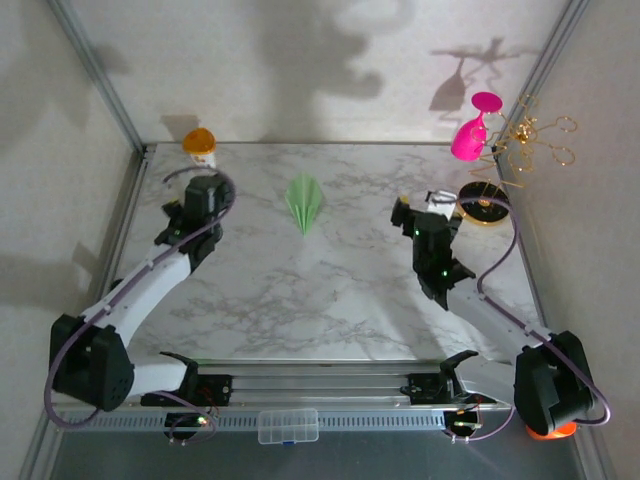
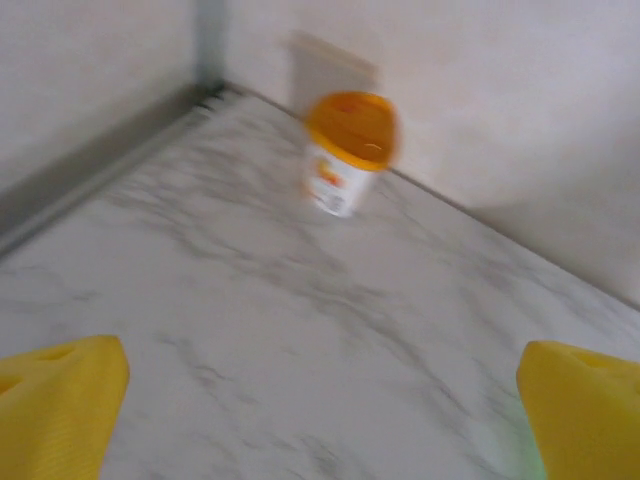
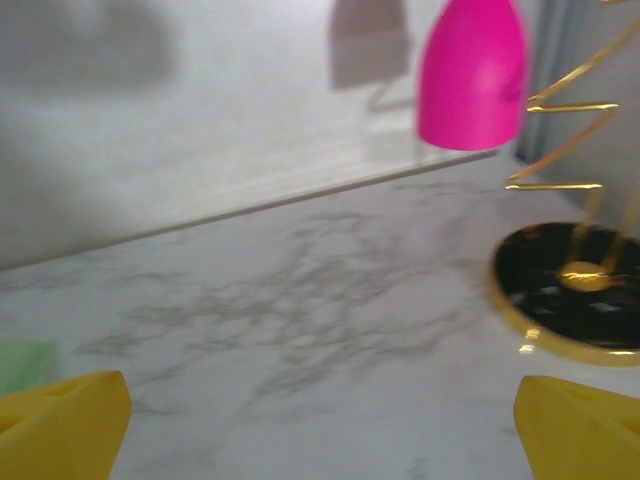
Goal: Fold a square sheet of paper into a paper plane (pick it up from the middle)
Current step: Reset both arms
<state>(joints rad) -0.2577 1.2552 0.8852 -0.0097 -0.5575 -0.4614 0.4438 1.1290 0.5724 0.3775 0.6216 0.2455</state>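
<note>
Paper plane (image 1: 304, 203) lay flat on the marble table (image 1: 330, 300), far-centre, tip toward the arms, between the two grippers and touching neither. Left gripper (image 2: 322, 410) stood wide and empty, facing an orange-lidded jar (image 2: 345, 152) near the far-left corner. Right gripper (image 3: 320, 410) was also wide and empty, near the gold stand base (image 3: 570, 290). A pink glass (image 3: 472, 72) hung above it.
</note>
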